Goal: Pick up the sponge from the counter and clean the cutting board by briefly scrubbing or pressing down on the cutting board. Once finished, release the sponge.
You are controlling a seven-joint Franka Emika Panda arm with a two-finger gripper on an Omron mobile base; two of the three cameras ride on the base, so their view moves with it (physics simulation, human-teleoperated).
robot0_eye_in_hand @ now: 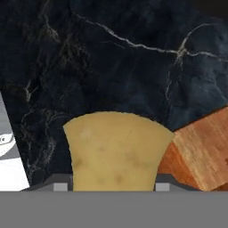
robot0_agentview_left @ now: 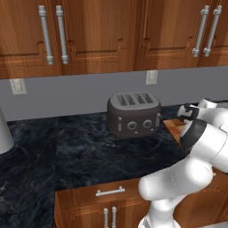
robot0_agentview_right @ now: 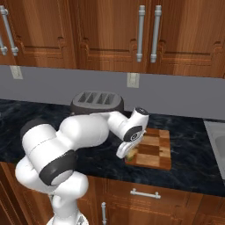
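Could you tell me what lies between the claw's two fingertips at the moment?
The sponge sits between the claw's fingertips, seen in the hand view, over the counter beside the cutting board's corner.

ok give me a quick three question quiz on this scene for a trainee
1. True or false: the sponge sits between the jaws of the gripper.
2. Which edge of the cutting board is the gripper at in the right base view? A) left B) right C) far
3. Fill in: the grey appliance behind the arm on the counter is a ____.

Key: 1 true; 2 A; 3 toaster.
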